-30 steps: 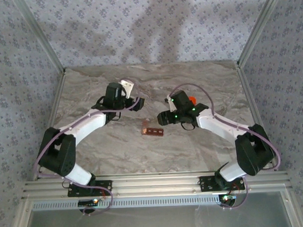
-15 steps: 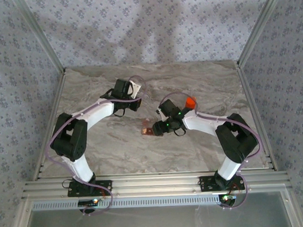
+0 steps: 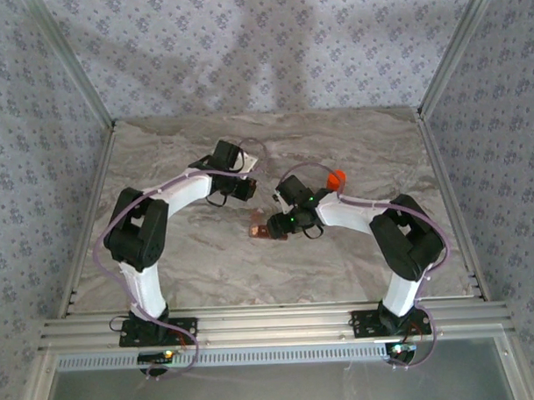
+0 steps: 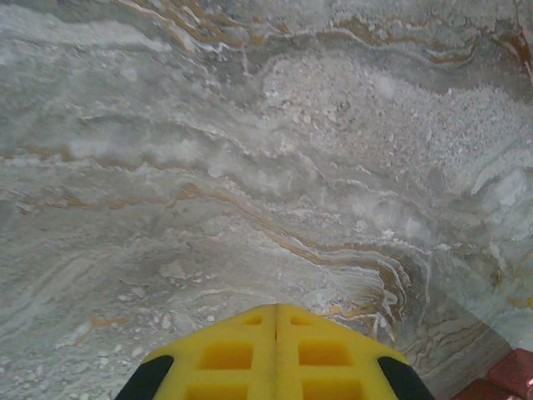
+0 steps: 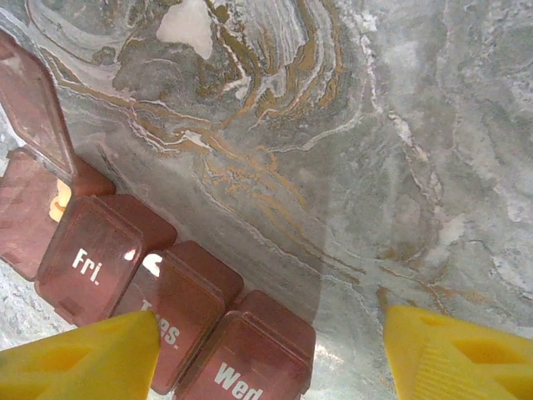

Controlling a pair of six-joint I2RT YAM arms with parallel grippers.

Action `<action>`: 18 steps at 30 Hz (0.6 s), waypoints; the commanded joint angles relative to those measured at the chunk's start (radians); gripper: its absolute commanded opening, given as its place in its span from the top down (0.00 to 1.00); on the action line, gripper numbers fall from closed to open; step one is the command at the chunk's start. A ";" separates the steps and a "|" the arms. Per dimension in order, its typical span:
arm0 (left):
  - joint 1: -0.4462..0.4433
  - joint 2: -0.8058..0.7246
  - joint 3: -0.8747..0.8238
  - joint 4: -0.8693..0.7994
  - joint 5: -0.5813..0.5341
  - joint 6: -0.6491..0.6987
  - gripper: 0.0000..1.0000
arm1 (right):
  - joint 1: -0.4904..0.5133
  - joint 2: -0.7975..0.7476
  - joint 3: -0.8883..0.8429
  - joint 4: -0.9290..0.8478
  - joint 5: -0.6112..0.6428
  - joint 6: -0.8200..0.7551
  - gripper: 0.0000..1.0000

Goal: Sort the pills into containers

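Sorting looks barely begun. The containers (image 5: 125, 275) sit near the centre of the desk (image 5: 358, 125). In the right wrist view only the compartment at their 10 o'clock end stands open, with a pale orange speck inside, perhaps a pill. The lids marked Fri., Tues. and Wed are down. They are translucent red-brown plastic squares with white lettering; the desk is marbled grey. The right hand (image 5: 271, 325) hovers over them, spread and empty. The left hand (image 4: 276, 312) is pinched closed on nothing.

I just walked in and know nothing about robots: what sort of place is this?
Probably a robotics test cell, not a pharmacy: a left arm and right arm are bolted to a metal rail at a marble-patterned table boxed in by patterned walls, with weekday-labelled pill containers.
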 commanded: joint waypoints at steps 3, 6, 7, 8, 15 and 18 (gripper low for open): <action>-0.020 0.038 0.041 -0.083 0.026 0.030 1.00 | -0.003 0.016 -0.002 0.004 0.004 0.005 0.28; -0.025 0.050 0.045 -0.110 0.031 0.036 1.00 | -0.004 0.019 -0.007 0.009 0.005 0.008 0.28; -0.025 0.051 0.045 -0.118 0.030 0.038 1.00 | -0.003 0.019 -0.008 0.011 0.005 0.010 0.28; -0.028 0.052 0.046 -0.126 0.033 0.039 1.00 | -0.004 0.020 -0.011 0.012 0.007 0.013 0.28; -0.035 0.053 0.051 -0.187 0.080 0.051 1.00 | -0.004 0.025 -0.017 0.018 0.013 0.021 0.29; -0.038 0.047 0.044 -0.197 0.102 0.050 1.00 | -0.004 0.031 -0.018 0.020 0.013 0.025 0.29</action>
